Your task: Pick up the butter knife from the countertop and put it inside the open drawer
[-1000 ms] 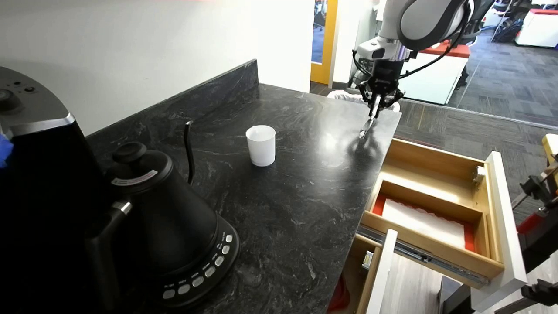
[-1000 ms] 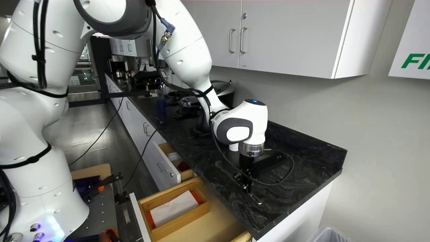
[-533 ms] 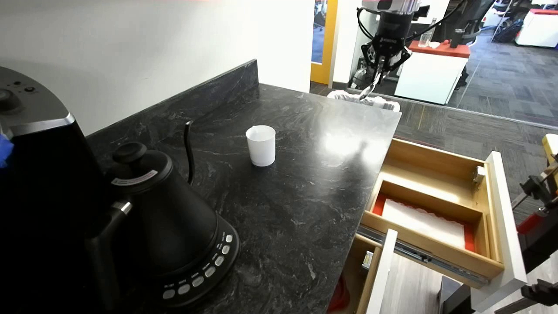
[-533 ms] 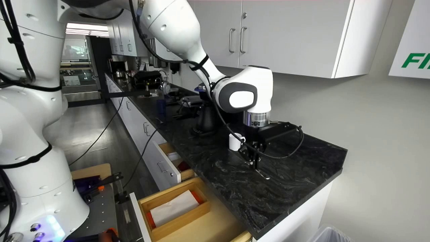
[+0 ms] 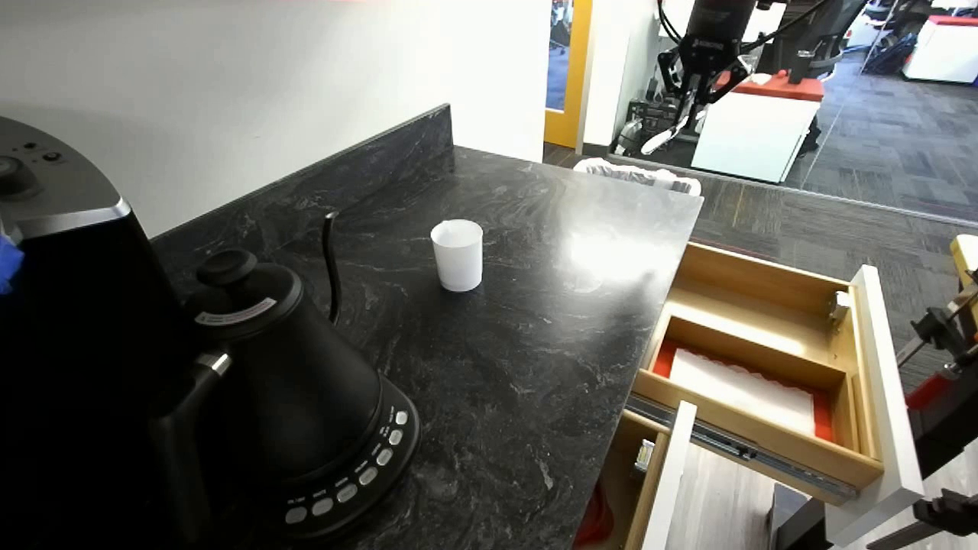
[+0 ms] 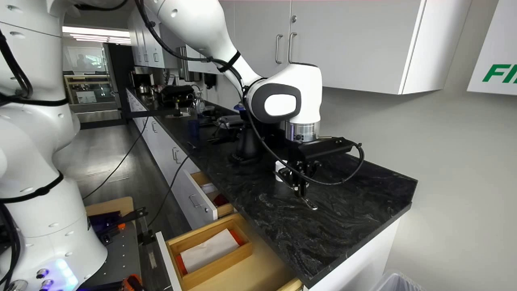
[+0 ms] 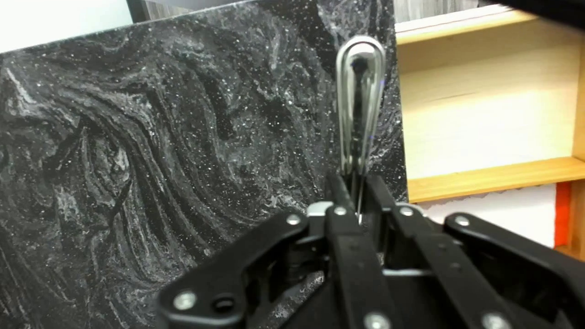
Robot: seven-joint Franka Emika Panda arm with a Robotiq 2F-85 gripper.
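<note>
The butter knife is a slim silver utensil. Its handle (image 7: 360, 91) sticks out beyond the fingertips in the wrist view, and its blade runs back between them. It also shows in both exterior views (image 5: 661, 140) (image 6: 310, 204). My gripper (image 7: 356, 187) is shut on the knife and holds it above the countertop (image 7: 183, 137), near the free end of the slab. In the exterior views the gripper (image 5: 685, 122) (image 6: 299, 193) points down. The open drawer (image 7: 493, 100) lies right of the countertop edge in the wrist view, below counter height; it shows in both exterior views (image 5: 741, 325) (image 6: 234, 279).
A white cup (image 5: 458, 256) and a black kettle (image 5: 290, 382) stand on the countertop. A lower, narrower drawer (image 5: 665, 489) is partly open beside the open drawer. A divider box with white paper (image 6: 210, 250) sits inside the open drawer. A lined bin (image 5: 638, 174) stands past the counter end.
My gripper has lifted the knife off the countertop and moved up. In the last half second it has shifted slightly toward the drawer side, with the knife still held.
</note>
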